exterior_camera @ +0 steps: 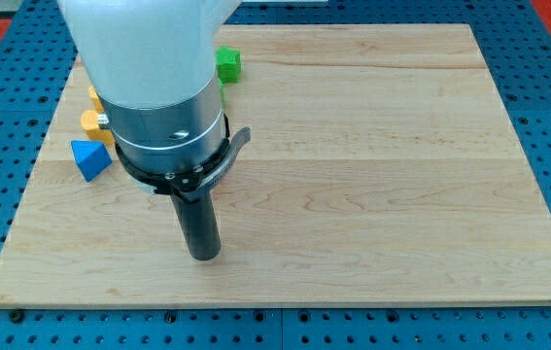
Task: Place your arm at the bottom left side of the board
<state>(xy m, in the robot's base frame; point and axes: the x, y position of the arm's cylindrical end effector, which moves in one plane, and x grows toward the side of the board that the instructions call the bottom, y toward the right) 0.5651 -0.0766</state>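
Blue pegboard with rows of small holes frames the scene on all sides, and on it lies the bench's pale wooden board (382, 175), its grain running across the view.

Starting at the view's left, a blue block (89, 158), wedge-like in shape, sits near the board's left edge at about nine o'clock from the board's middle. Just above it, toward twelve o'clock from the blue one, an orange block (94, 122) peeks out, partly hidden behind the arm's housing, so its shape is hard to tell. A sliver of another yellow-orange block (92, 96) shows above that, also mostly hidden.

Next comes the arm's white and silver housing (163, 97), which covers the board's upper left part. From it the dark rod drops down to my tip (204, 257), resting on the board at about four o'clock from the blue block and well apart from it, in the lower left part of the board.

At the housing's right edge, a green block (228, 64) sits near the board's top edge, at roughly twelve o'clock from my tip and well apart.

No hand is fitted, so there is nothing that stands apart or together.
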